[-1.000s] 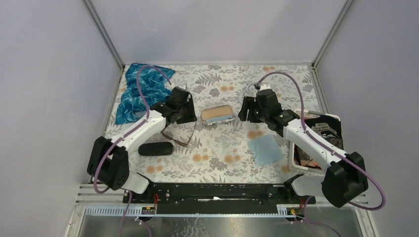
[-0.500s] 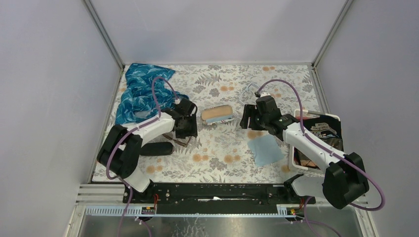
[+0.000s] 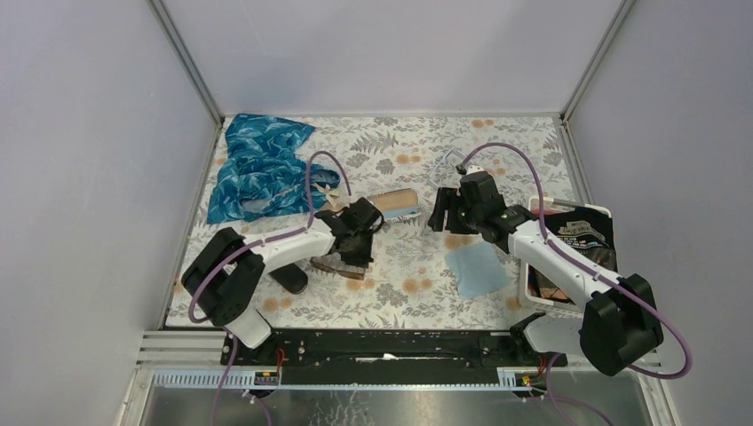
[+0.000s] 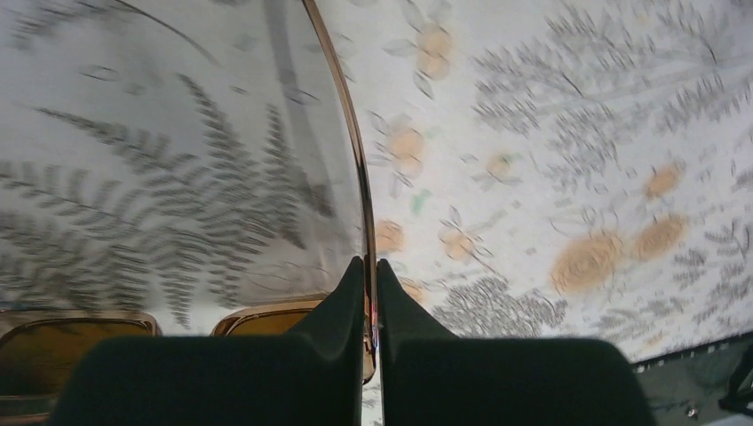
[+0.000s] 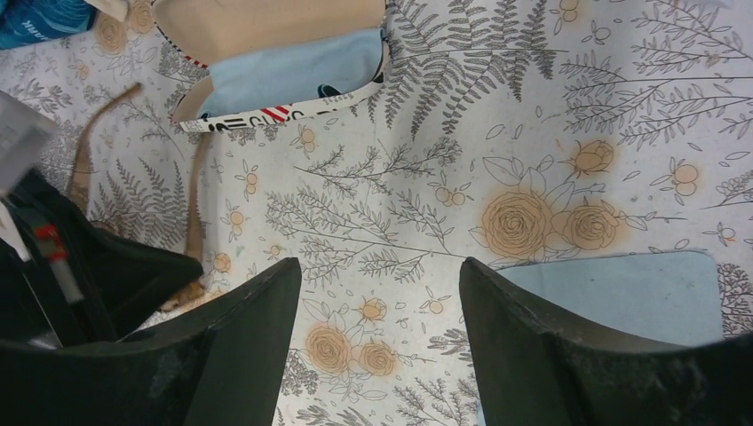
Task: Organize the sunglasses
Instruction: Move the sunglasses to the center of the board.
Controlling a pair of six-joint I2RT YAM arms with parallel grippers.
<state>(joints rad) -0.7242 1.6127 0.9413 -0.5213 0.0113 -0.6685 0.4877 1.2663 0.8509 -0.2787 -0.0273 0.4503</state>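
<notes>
Left fingers (image 4: 359, 311) pinched shut on one slim arm of the sunglasses (image 3: 339, 264), low over the counter (image 3: 408, 271). I read that arm running straight ahead of the fingers. The open case (image 3: 395, 204) is just beyond. Right fingers (image 3: 441, 213) spread apart, empty.

Open tan case (image 3: 401, 202) with blue lining, mid floral desk (image 3: 400, 293). Left and behind it, crumpled blue patterned cloth (image 3: 257, 169). Right and nearer, flat light-blue cloth (image 3: 478, 269). Far right, white tray (image 3: 597, 209) of dark items. Left and nearer, black oval case (image 3: 289, 278).
</notes>
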